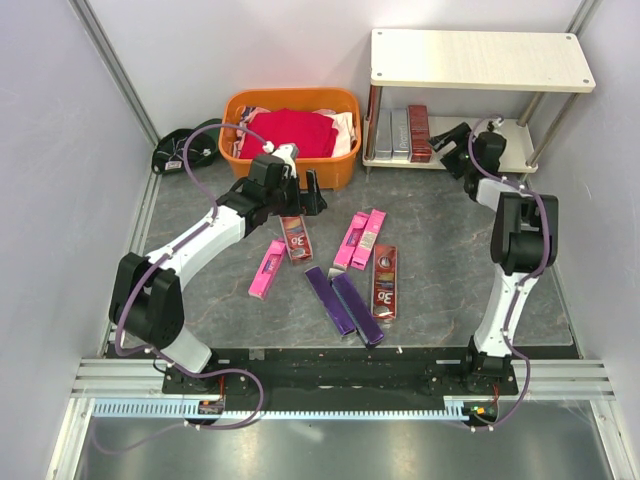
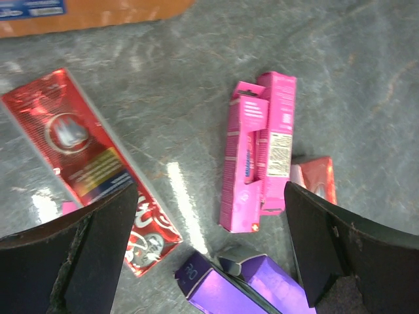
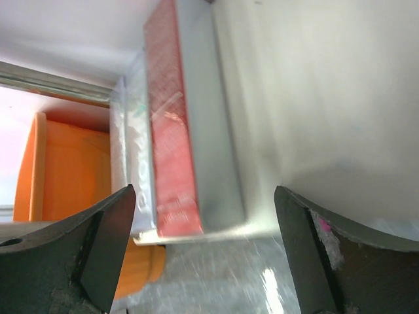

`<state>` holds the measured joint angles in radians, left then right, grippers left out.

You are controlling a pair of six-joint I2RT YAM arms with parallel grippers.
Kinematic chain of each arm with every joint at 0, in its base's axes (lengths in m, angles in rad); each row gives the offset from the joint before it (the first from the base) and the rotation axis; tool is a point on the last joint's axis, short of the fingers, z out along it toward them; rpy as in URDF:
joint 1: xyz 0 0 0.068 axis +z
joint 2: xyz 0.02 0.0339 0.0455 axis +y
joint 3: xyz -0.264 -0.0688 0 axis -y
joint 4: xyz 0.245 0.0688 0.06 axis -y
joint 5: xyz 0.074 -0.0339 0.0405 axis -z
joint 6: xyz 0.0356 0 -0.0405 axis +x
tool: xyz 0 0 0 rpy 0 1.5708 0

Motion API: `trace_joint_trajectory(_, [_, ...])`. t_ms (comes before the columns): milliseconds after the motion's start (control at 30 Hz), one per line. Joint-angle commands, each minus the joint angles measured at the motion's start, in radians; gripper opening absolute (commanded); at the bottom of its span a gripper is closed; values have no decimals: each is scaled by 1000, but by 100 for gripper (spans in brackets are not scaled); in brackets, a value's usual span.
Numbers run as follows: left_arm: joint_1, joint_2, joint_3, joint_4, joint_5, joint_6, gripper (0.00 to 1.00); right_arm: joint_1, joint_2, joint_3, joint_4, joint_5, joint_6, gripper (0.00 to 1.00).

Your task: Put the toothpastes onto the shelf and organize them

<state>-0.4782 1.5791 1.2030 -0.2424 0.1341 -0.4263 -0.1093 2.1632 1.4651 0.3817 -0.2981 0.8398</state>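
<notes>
Black left gripper [image 2: 211, 216] hangs wide and empty over seven loose toothpastes [image 1: 369, 238], slim cardboard boxes in pink, dark red and purple, scattered on the mottled grey table [image 1: 450, 270]; the black right gripper [image 3: 204, 196], jaws wide and holding nothing, stands at the lower board of the cream two-tier wooden shelf [image 1: 480, 60]. Three shelved boxes [image 1: 400, 133], two silver-grey and one dark red, lie side by side there, so roughly a third appears done. Pale walls enclose the cell, with an orange plastic basket [image 1: 340, 170] left of the shelf.
</notes>
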Motion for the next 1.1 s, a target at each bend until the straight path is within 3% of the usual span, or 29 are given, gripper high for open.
trace_joint_trajectory(0, [3, -5, 9, -38, -112, -45, 100, -13, -147, -138, 0, 2, -30, 95])
trace_joint_trajectory(167, [9, 33, -6, -84, -217, -95, 100, -10, -334, -336, 23, -33, -24, 95])
trace_joint_trajectory(367, [42, 120, -16, -113, -237, -153, 100, 29, -528, -555, -9, -62, -76, 96])
trace_joint_trajectory(800, [47, 309, 35, -72, -257, -200, 99, 100, -678, -655, -122, -115, -145, 96])
trace_joint_trajectory(1000, [46, 352, 43, -51, -232, -196, 87, 141, -687, -654, -148, -124, -165, 96])
trace_joint_trajectory(1067, [46, 352, 35, -38, -222, -192, 75, 158, -687, -644, -170, -124, -177, 96])
